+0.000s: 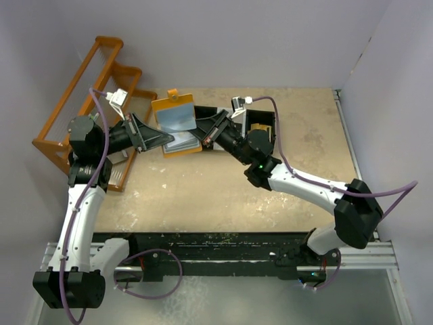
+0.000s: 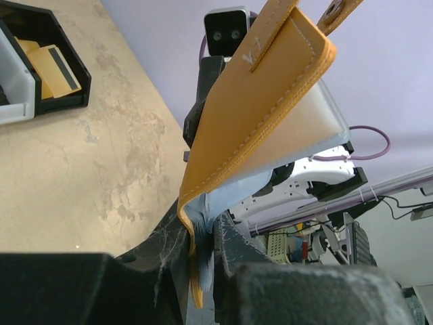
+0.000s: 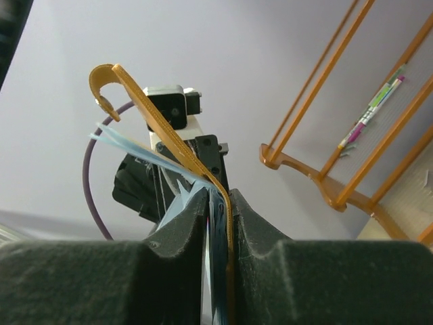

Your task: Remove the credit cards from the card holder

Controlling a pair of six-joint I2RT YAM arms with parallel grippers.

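Top view: card holder hangs open above the desk, its lower half spanning between left gripper and right gripper. Left wrist: jaws closed tight on the holder's lower edge, tan flap rising up and away from them. Black tray sits well off to the jaws' left, with a yellow, dark-striped credit card inside. Right wrist: jaws all but shut, pinching the tan cover and pale blue panels, snap tab curling above. Print on the pen in the orange rack is too small to read.
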